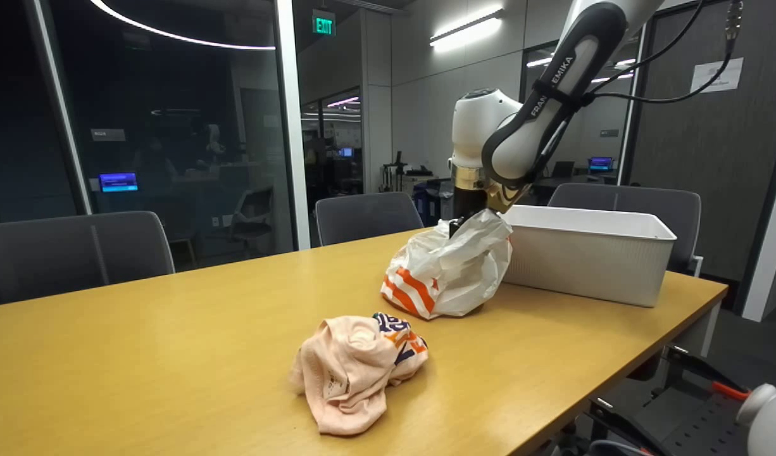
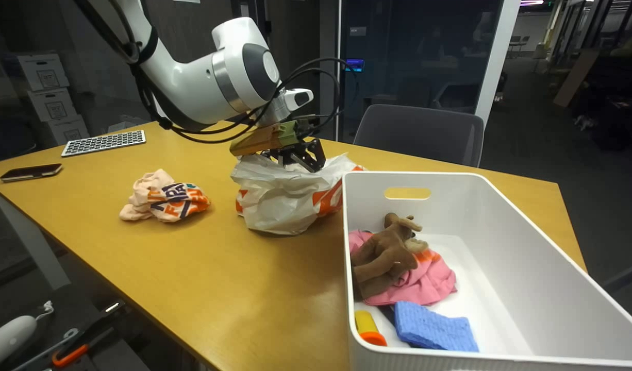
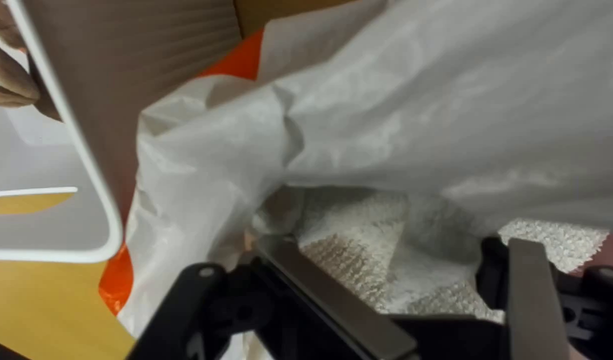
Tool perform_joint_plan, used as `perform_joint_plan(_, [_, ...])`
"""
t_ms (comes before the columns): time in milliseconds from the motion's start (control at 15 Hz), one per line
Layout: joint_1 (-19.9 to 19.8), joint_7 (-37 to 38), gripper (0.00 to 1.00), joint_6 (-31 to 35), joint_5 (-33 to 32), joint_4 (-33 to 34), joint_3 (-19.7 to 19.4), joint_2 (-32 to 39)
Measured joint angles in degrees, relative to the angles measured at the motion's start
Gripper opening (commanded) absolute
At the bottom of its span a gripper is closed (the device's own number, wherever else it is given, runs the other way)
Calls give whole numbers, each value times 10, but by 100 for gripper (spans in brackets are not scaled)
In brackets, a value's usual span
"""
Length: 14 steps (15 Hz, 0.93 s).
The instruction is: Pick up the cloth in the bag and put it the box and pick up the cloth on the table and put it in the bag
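Observation:
The white plastic bag (image 1: 454, 272) with orange print stands crumpled on the table (image 1: 173, 354), beside the white box (image 1: 584, 259). My gripper (image 3: 401, 244) points down into the bag's mouth, its fingers (image 3: 336, 295) wide apart. Between and below them shows a whitish, rough-textured cloth (image 3: 346, 265) inside the bag, partly covered by a fold of plastic. I see no grip on it. In both exterior views the bag hides the fingertips. A pale pink cloth (image 2: 166, 198) with dark and orange lettering lies bunched on the table, apart from the bag.
Inside the box are a brown plush toy (image 2: 385, 252), a pink cloth (image 2: 429, 283), a blue cloth (image 2: 434, 327) and a yellow tub (image 2: 366, 322) with an orange end. A keyboard (image 2: 104, 142) and a phone (image 2: 31, 172) lie toward the table's far end. Chairs (image 2: 419, 134) line one side.

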Motion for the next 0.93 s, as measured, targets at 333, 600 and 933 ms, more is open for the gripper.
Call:
perform_joint_plan(333, [9,0,4,9,0,7,0,2])
perform_joint_plan(600, [12,1,0,11,0,7,-4,2])
perform_joint_plan(933, [12,12,0,10,3,6,-6,-12])
